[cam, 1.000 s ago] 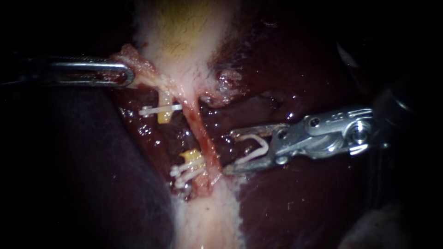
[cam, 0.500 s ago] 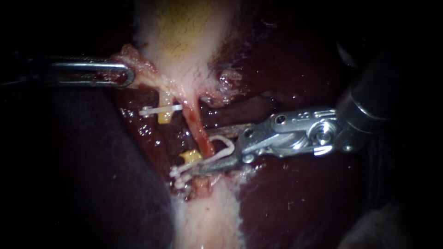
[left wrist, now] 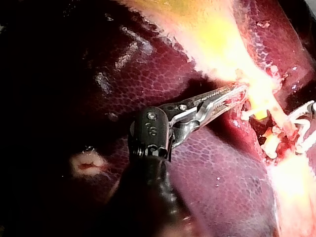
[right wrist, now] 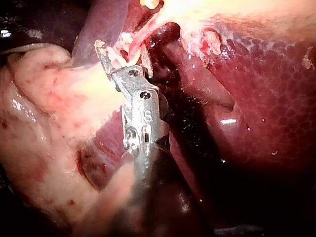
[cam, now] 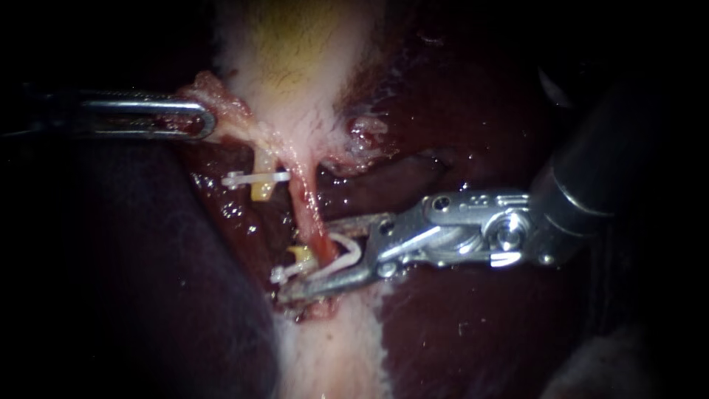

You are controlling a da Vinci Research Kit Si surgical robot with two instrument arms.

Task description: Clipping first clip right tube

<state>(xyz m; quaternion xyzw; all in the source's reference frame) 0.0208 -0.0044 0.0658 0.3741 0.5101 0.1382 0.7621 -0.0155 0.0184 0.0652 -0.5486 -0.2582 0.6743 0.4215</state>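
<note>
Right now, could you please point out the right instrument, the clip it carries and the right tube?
right instrument (cam: 304, 260), endoscope view, midway between its jaw tips.
clip (cam: 353, 250), endoscope view, on its white curved bend.
right tube (cam: 304, 207), endoscope view, on the reddish stretch above the jaws.

I count two instruments: my left instrument (cam: 199, 118) and my right instrument (cam: 310, 257). Two tubes show, one pink tube (cam: 304, 207) and one yellowish tube (cam: 262, 191). I see three white clips: an upper clip (cam: 255, 178) and a lower clip (cam: 282, 274) at the yellowish tube, and a loaded clip (cam: 347, 255) between my right instrument's jaws; that instrument may hide more. There is one liver (cam: 480, 332) and one gallbladder (cam: 295, 59).
</note>
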